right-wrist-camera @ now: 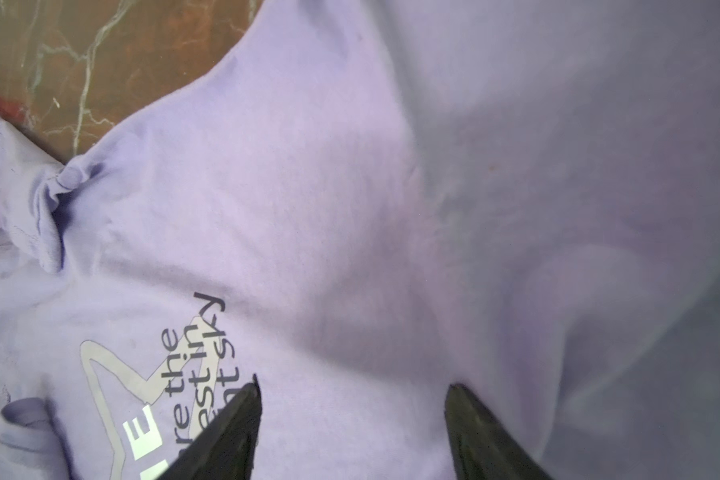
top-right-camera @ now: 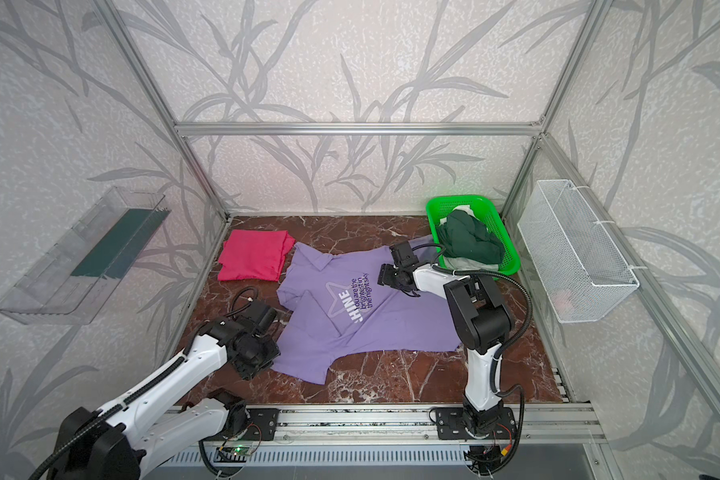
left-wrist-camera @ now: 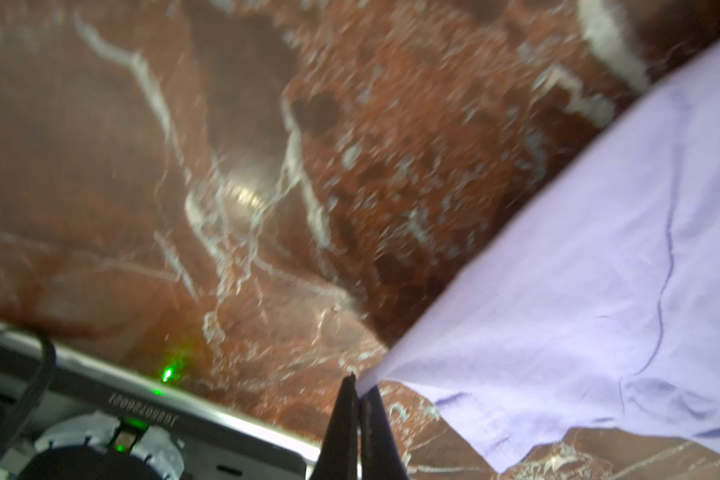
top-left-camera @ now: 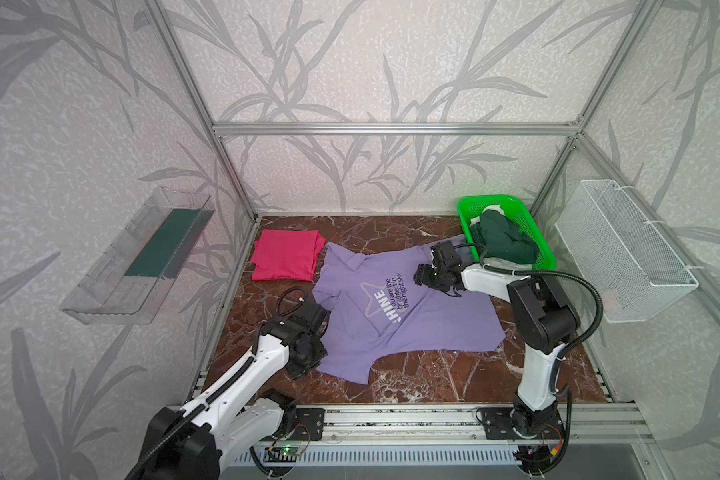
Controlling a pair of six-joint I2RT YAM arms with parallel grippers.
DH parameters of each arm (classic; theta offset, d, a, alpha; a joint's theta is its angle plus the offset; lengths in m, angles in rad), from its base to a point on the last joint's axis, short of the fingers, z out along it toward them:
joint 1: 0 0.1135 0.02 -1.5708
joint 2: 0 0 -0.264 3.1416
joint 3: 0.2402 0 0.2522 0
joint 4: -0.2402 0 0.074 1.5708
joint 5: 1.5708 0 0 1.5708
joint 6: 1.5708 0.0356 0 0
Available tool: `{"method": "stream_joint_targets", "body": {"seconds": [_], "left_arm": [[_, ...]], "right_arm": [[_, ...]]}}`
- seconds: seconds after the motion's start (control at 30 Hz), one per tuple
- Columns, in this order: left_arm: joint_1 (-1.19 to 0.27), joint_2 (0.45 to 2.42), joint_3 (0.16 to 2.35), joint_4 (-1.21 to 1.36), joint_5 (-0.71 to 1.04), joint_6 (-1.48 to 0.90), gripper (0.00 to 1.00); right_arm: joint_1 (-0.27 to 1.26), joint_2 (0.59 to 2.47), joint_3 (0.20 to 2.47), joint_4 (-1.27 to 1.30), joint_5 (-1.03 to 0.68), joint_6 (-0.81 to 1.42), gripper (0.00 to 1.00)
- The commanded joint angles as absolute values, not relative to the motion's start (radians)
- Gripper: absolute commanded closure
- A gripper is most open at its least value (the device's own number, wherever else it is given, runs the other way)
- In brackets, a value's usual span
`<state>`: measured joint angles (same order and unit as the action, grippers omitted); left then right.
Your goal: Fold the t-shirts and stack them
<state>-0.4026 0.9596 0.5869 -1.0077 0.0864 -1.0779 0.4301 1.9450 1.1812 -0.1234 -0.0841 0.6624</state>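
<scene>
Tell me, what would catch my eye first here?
A lavender t-shirt with white lettering sprawls across the middle of the red marble table, the left arm's jaws pinching its near corner. A folded magenta t-shirt lies at the far left, and a bright green basket of dark green clothes sits at the far right.
</scene>
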Motion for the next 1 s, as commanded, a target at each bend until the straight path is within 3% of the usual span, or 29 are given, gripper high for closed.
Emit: {"method": "stream_joint_targets", "body": {"seconds": [0.0, 0.1, 0.13, 0.23, 0.33, 0.5, 0.6, 0.77, 0.97], "left_arm": [[-0.411, 0.864, 0.559, -1.095, 0.166, -1.167, 1.00], [-0.425, 0.753, 0.533, -1.089, 0.256, -1.173, 1.00], [-0.430, 0.722, 0.535, -1.098, 0.258, -1.180, 0.96], [-0.432, 0.658, 0.562, -1.112, 0.202, -1.162, 0.70], [-0.424, 0.702, 0.616, -1.039, 0.077, -1.081, 0.56], [-0.389, 1.006, 0.823, -0.839, -0.074, -0.843, 0.51], [-0.317, 1.270, 0.966, -0.714, -0.063, -0.712, 0.51], [-0.293, 1.749, 1.325, -0.781, -0.127, -0.551, 0.51], [-0.285, 2.032, 1.549, -0.780, -0.119, -0.501, 0.51]], "right_arm": [[0.428, 1.958, 1.143, -0.238, -0.026, 0.699, 0.28], [0.429, 1.952, 1.142, -0.232, -0.033, 0.704, 0.28], [0.429, 1.950, 1.144, -0.231, -0.034, 0.703, 0.28], [0.429, 1.945, 1.141, -0.224, -0.046, 0.703, 0.28], [0.433, 1.936, 1.141, -0.221, -0.057, 0.697, 0.29], [0.444, 1.899, 1.146, -0.235, -0.072, 0.654, 0.29], [0.452, 1.873, 1.156, -0.256, -0.078, 0.617, 0.28], [0.468, 1.837, 1.188, -0.309, -0.111, 0.567, 0.28], [0.472, 1.833, 1.221, -0.352, -0.123, 0.539, 0.28]]}}
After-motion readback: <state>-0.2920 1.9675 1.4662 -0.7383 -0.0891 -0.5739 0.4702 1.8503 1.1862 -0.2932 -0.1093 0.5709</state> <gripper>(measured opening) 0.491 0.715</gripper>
